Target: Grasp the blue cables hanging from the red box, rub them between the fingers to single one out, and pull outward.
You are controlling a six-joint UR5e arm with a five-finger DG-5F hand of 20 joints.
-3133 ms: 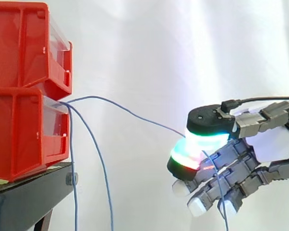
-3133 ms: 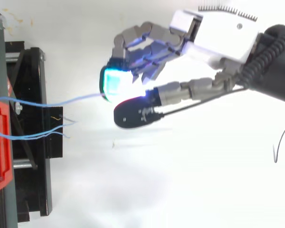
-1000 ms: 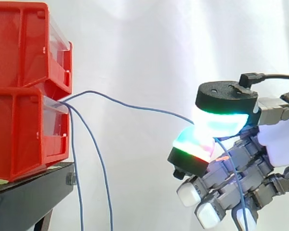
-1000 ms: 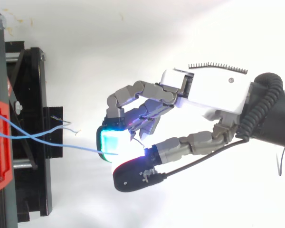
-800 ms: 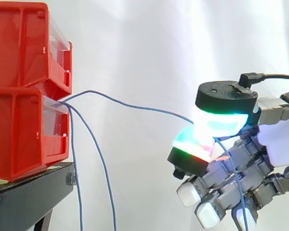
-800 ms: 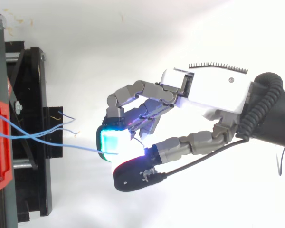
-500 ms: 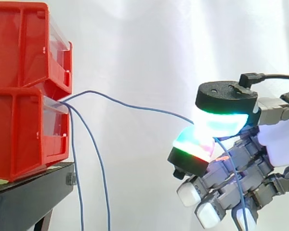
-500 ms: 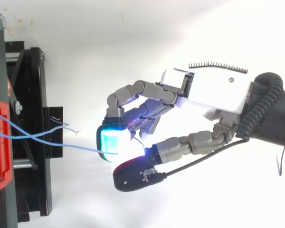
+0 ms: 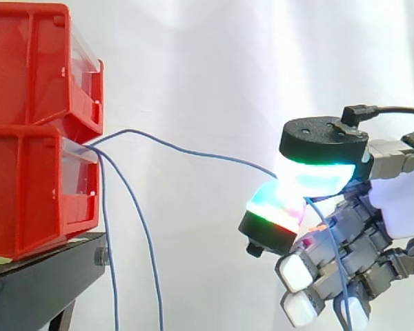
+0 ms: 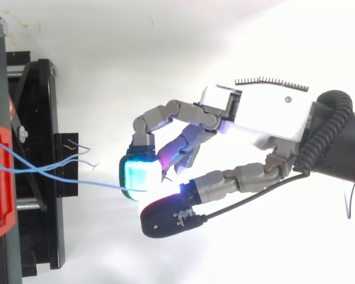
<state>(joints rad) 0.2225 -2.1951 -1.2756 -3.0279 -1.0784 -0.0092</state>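
Hand (image 10: pixel 266 115): thumb and one finger closed pad to pad (image 9: pixel 317 176), pinching one blue cable (image 9: pixel 193 153) between them. The other fingers are curled underneath with nothing in them. The cable's tail drops out behind the pinch and runs down past those curled fingers.

Why it is held this way, as a judgement: a two-pad pinch keeps just one strand, so singling out looks done and the outward pull is the step in hand. The hand is well apart from the boxes. The held cable runs across with a shallow arc, not fully taut, so there is some slack left to take up.

Held cable: goes from the pinch left to the top front corner of the lower box (image 9: pixel 27 193), where it exits with the others.

Loose cables (image 9: pixel 148 262): two, hanging from that same corner and down past the front edge of the stand (image 9: pixel 41 283). In the top view their free ends lie over the stand's right edge, clear of the hand.

Counts:
- Blue cables: three, one pinched and two loose.
- Red boxes: two, with the upper box (image 9: pixel 34 62) stacked on the lower one, both at the stand's front edge.
- Stand: one, black.
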